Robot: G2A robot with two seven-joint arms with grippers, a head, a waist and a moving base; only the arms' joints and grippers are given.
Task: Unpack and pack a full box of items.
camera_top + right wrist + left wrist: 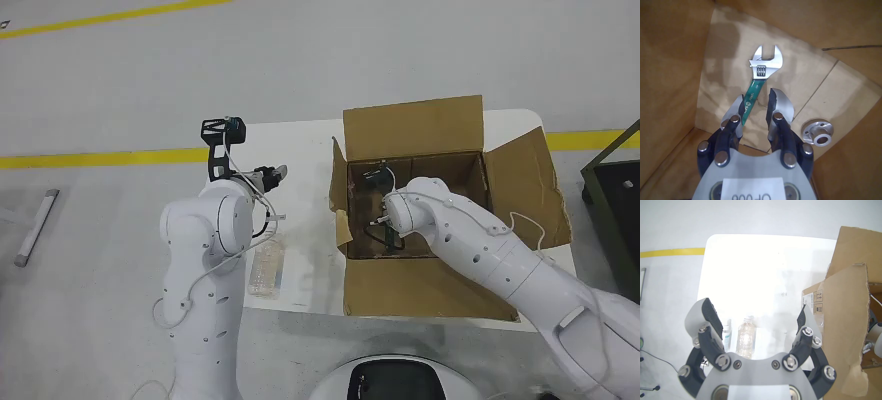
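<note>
1. The white table (300, 160) has rounded corners. The cardboard box (412, 128) fills its right part, with its flaps spread outward.
2. The right arm reaches down inside the box, with walls close around it.
3. The left gripper (755, 304) hangs over the table left of the box, its fingers wide apart and holding nothing.
4. The right gripper (757, 94) is low over the box floor, fingers parted and not clamped.
5. A water bottle (745, 336) lies near the table's left edge, with a small bottle (727, 334) beside it.
6. The wrench (764, 60) lies flat in the box. Its green handle runs in between the right gripper's fingers, close by one.
7. A metal flange (816, 132) sits just beside the right gripper.

I read a gold size mark and maker's name on the wrench (754, 90) handle, upright arrows on the box (846, 317) side.
</note>
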